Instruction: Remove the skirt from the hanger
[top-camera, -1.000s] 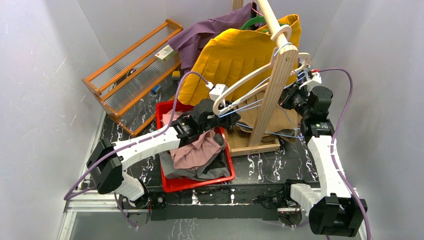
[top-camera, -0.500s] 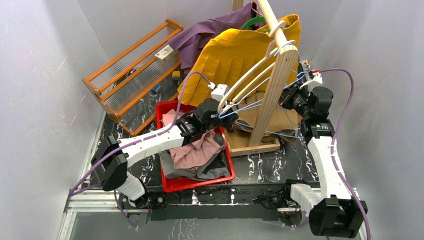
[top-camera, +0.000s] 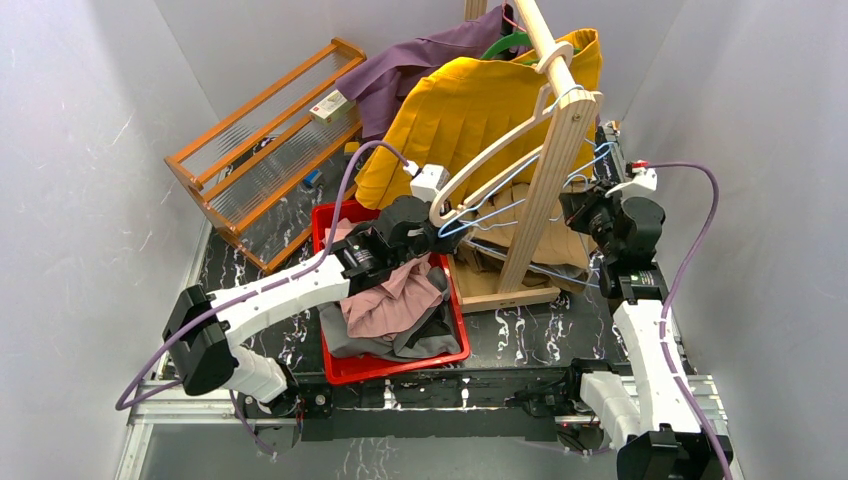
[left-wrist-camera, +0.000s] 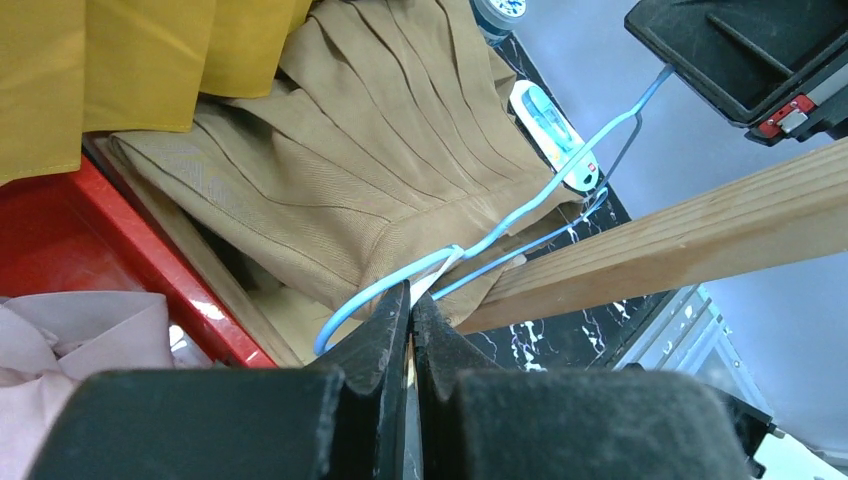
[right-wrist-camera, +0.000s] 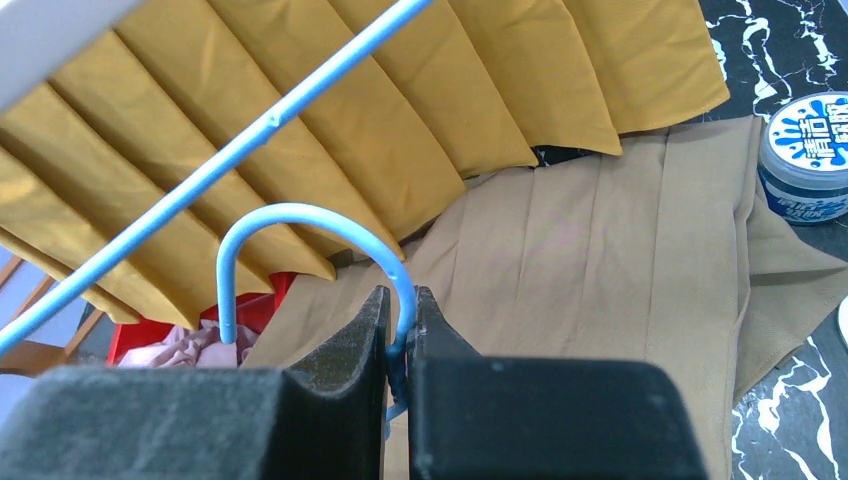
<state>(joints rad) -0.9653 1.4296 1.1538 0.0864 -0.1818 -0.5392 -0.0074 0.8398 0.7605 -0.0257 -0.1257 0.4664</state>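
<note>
Over the last second the left end effector (left-wrist-camera: 410, 290) went from partly apart to fully together, while the left arm's elbow swung outward over the desk (top-camera: 560, 335). In the left wrist view its fingers met at the near corner of the blue hanger (left-wrist-camera: 540, 185), above the tan skirt (left-wrist-camera: 380, 150). A pale sliver showed between the tips. Whether they had pinched wire or nothing could not be told from the pictures.

The right end effector (right-wrist-camera: 402, 300) had not changed its grip: it remained clamped on the stem of the blue hanger's hook, just below the arch. Its wrist had drifted a little toward the right wall, and the wire had moved slightly with it.

The tan skirt had come off. It lay under the blue hanger on the base of the wooden rack (top-camera: 550, 180), behind the rack's post, below the yellow skirt (top-camera: 470, 110) and just beside the red bin (top-camera: 395, 368).

This closing probably marked a grip on the empty hanger's end. With the hook steadied on the right, the left side likely needed to hold the empty hanger's end. If the fingers had caught wire, the skirt would simply stay on the rack's base.
</note>
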